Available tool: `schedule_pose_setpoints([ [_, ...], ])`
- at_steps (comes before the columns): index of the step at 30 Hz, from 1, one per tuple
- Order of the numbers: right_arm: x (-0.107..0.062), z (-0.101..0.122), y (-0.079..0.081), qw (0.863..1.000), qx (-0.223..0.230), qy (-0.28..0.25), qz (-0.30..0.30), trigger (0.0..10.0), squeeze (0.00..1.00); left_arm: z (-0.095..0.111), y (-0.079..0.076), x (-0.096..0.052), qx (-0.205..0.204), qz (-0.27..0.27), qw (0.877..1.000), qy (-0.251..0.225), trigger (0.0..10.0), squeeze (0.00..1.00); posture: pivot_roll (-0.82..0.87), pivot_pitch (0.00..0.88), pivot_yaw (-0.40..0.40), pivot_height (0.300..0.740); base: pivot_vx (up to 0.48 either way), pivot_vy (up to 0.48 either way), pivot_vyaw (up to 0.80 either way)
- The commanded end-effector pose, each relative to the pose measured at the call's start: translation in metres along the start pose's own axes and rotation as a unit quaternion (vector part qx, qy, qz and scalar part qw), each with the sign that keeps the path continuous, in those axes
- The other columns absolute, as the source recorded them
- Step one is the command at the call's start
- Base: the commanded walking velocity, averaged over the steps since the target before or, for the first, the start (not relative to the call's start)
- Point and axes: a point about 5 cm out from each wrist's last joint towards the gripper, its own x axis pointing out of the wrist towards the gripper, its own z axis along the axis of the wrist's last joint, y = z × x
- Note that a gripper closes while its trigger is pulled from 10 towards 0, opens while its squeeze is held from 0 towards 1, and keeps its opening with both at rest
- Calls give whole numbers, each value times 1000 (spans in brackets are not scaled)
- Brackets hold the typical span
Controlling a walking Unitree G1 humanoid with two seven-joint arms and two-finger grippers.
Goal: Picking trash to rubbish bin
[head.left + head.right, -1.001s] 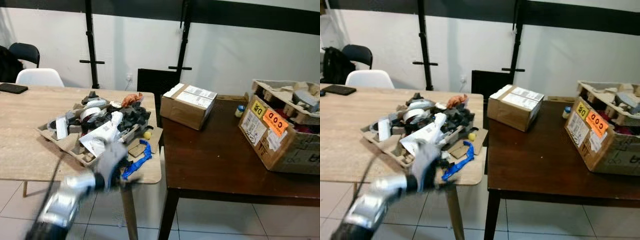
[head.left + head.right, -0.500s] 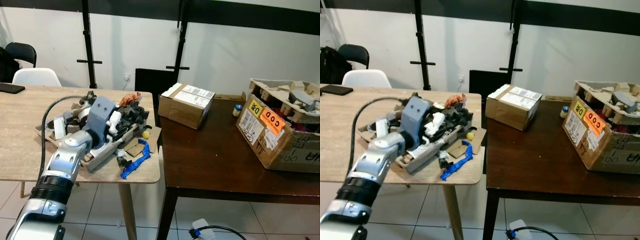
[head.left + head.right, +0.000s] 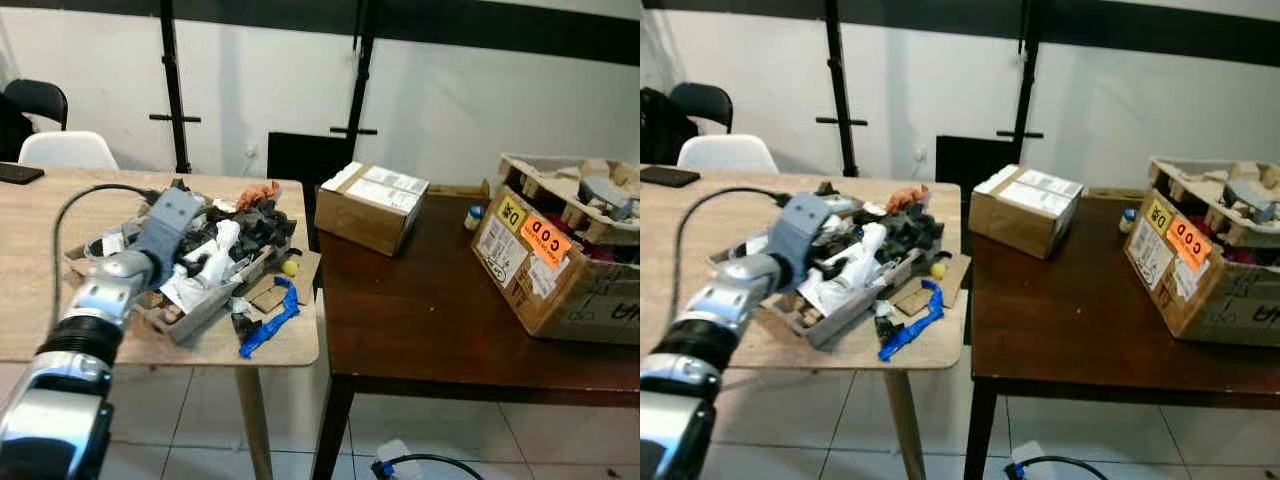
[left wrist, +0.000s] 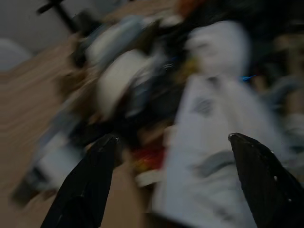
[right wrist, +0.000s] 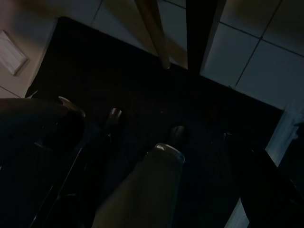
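Observation:
A heap of trash (image 3: 215, 245) lies in a cardboard tray (image 3: 190, 318) on the light wooden table (image 3: 40, 290): white crumpled paper (image 3: 188, 287), tape rolls, black scraps and an orange piece (image 3: 262, 192). A blue strip (image 3: 268, 318) and a yellow ball (image 3: 290, 267) lie beside the tray. My left arm reaches over the table's front edge, its grey wrist (image 3: 168, 222) above the heap. My left gripper (image 4: 171, 137) is open, its fingers wide apart just over the white paper (image 4: 213, 142) and a tape roll (image 4: 118, 80). My right arm hangs low beside the table legs.
A dark brown table (image 3: 430, 320) adjoins on the right. It carries a small cardboard box (image 3: 370, 205), a little bottle (image 3: 473, 217) and a big open carton (image 3: 555, 260) with an orange sticker. A white chair (image 3: 65, 148) and a phone (image 3: 15, 172) are far left. A cable (image 3: 410, 465) on my right arm is above the floor.
My left arm has risen from the table's front edge and reached farther back over the trash heap. The camera has shifted slightly.

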Motion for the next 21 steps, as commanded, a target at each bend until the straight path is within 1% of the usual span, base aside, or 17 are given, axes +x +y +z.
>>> schedule_pose_setpoints([
  [1, 0, -1, 1, 1000, 2, -5, -3, 10000, 0, 2, 13, -5, -14, 9, 1000, -15, 10000, 1000, 105, 0, -49, 740, 0, 0, 0],
  [4, 1, -1, 2, 1000, 7, -13, -2, 10000, 0, 4, 17, -7, -65, -15, 996, -58, 10000, 1000, 108, 0, -49, 740, 0, 0, 0],
  [8, 1, 5, 4, 1000, 7, -26, 11, 10000, 0, -2, 13, -7, -76, -60, 994, -48, 10000, 1000, 108, 0, -46, 740, 0, 0, 0],
  [9, 1, 9, 5, 999, -6, -34, 24, 10000, 0, -4, 11, -7, -78, -77, 993, -45, 10000, 737, 107, 0, -45, 740, 0, 0, 0],
  [10, 1, 9, 5, 999, -6, -34, 24, 10000, 0, -4, 11, -7, -78, -77, 993, -45, 10000, 737, 107, 0, -45, 740, 0, 0, 0],
  [11, 0, 12, 6, 998, -20, -42, 37, 10000, 0, -4, 9, -7, -79, -88, 992, -43, 10000, 239, 108, 0, -44, 740, 0, 0, 0],
  [12, -1, 19, 10, 995, -41, -58, 64, 10000, 0, -5, 8, -7, -80, -98, 991, -40, 10000, 0, 107, 0, -43, 740, 0, 0, 0],
  [13, -2, 26, 14, 991, -62, -76, 95, 10000, 0, -6, 7, -7, -75, -105, 991, -35, 10000, 0, 107, 0, -43, 740, 0, 0, 0],
  [15, -7, 39, 23, 975, -107, -109, 161, 10000, 0, -9, 6, -6, -62, -103, 992, -23, 10000, 0, 106, 0, -41, 740, 0, 0, 0],
  [16, -14, 57, 31, 954, -146, -138, 222, 10000, 0, -11, 7, -5, -53, -92, 994, -13, 10000, 0, 102, 0, -41, 740, 0, 0, 0],
  [17, -16, 61, 34, 948, -155, -145, 236, 10000, 0, -12, 7, -5, -51, -89, 995, -11, 10000, 0, 102, 0, -41, 740, 0, 0, 0],
  [18, -16, 61, 34, 948, -155, -145, 236, 10000, 0, -12, 7, -5, -51, -89, 995, -11, 10000, 0, 102, 0, -41, 740, 0, 0, 0],
  [19, -28, 82, 45, 922, -165, -171, 306, 10000, 0, -14, 7, -5, -49, -83, 995, -8, 10000, 0, 97, 0, -38, 740, 0, 0, 0],
  [20, -39, 97, 53, 903, -169, -189, 346, 10000, 0, -14, 7, -4, -49, -77, 996, -7, 10000, 0, 95, 0, -37, 740, 0, 0, 0],
  [21, -46, 106, 59, 889, -174, -199, 374, 10000, 0, -15, 7, -4, -49, -74, 996, -5, 10000, 0, 95, 0, -37, 740, 0, 0, 0],
])
